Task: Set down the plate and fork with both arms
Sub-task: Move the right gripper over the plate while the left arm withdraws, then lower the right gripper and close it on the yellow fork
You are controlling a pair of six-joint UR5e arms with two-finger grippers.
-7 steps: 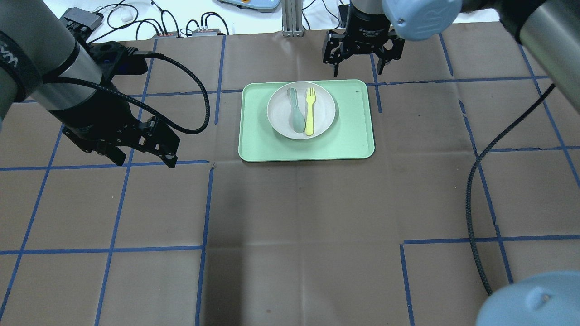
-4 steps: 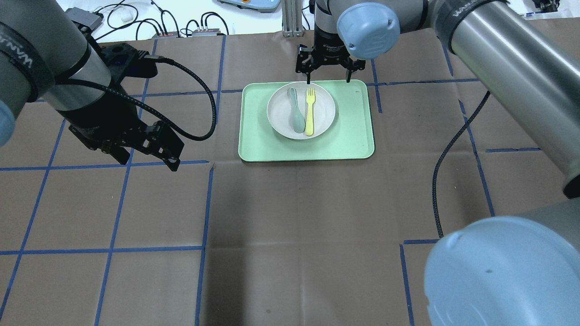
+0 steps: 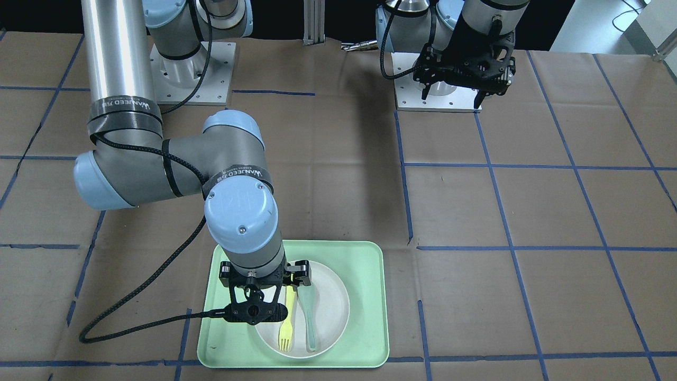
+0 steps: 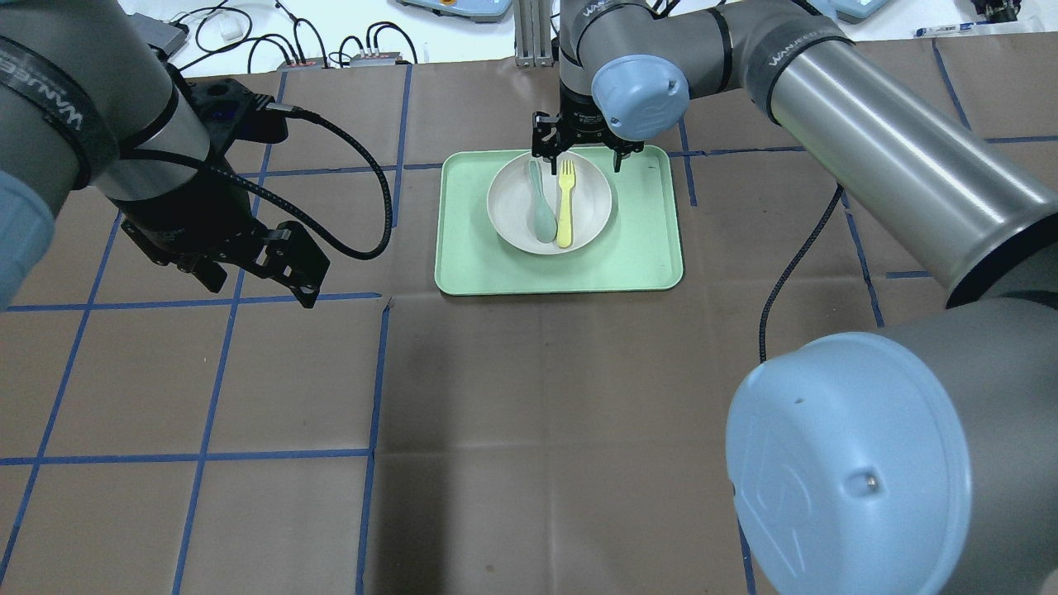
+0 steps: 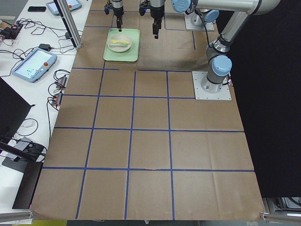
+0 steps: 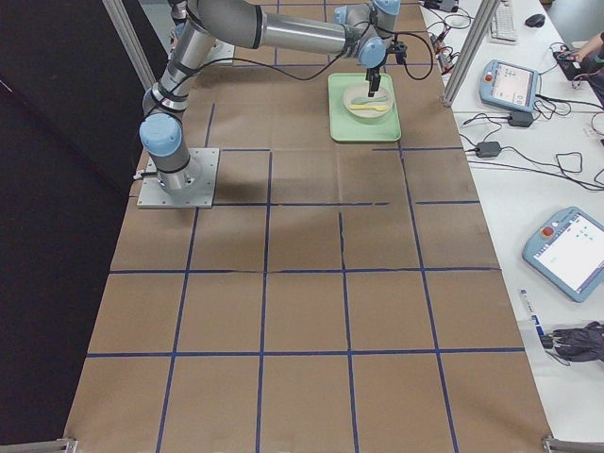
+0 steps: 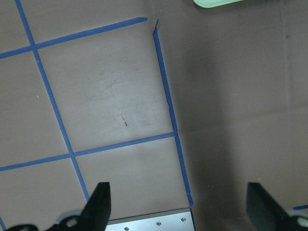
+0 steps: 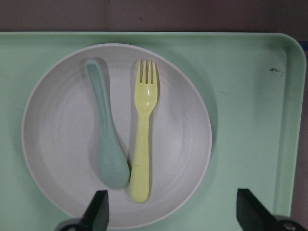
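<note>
The off-white plate [image 4: 591,213] sits on a mint-green tray [image 4: 645,248]. On the plate the pale-yellow fork [image 4: 564,207] lies beside a grey-green spoon [image 4: 541,207], tines pointing away from the robot. My right gripper [image 4: 579,157] is open and empty, hovering above the plate. The right wrist view shows the fork [image 8: 142,144], the spoon [image 8: 106,144] and the plate [image 8: 57,130] between the spread fingers of the right gripper [image 8: 171,204]. My left gripper [image 4: 256,285] is open and empty over bare table, left of the tray. It also shows in the left wrist view [image 7: 180,202].
Brown paper with blue tape lines covers the table [image 4: 529,413]. The right arm's black cable [image 4: 793,264] hangs right of the tray. Cables and boxes [image 4: 331,49] lie beyond the far edge. The tray's corner [image 7: 211,2] shows in the left wrist view.
My right gripper has moved left from beyond the tray's far right corner to over the plate. The left gripper has hardly moved. Plate, fork and spoon lie as before.
</note>
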